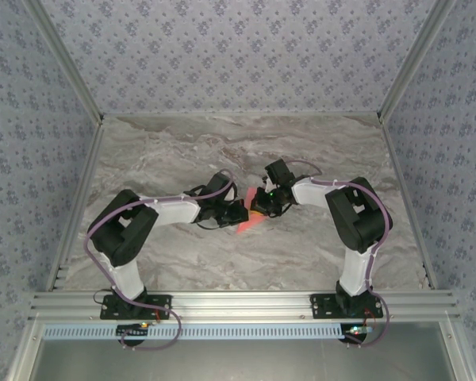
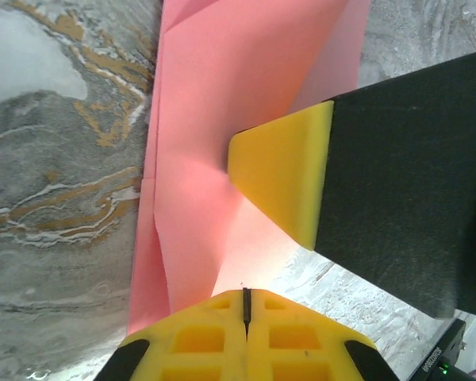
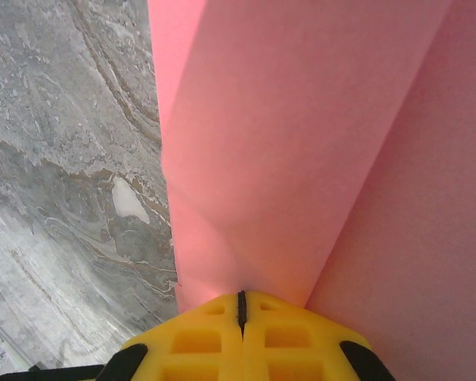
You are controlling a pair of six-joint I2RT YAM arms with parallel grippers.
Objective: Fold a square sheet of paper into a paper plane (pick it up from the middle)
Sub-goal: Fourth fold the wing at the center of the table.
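The salmon-pink sheet of paper lies folded into a narrow wedge on the marble table, between the two arms. In the left wrist view the paper has long creases, and one end lifts up into my left gripper, which is shut on it. My right gripper comes in from the right. Its yellow fingertip presses down on the middle of the sheet. In the right wrist view my right gripper is shut, its tips against the paper beside a raised crease.
The grey marble table stretches bare around the arms. Patterned walls and metal frame rails enclose it. Both arms meet near the table's middle, their wrists close together.
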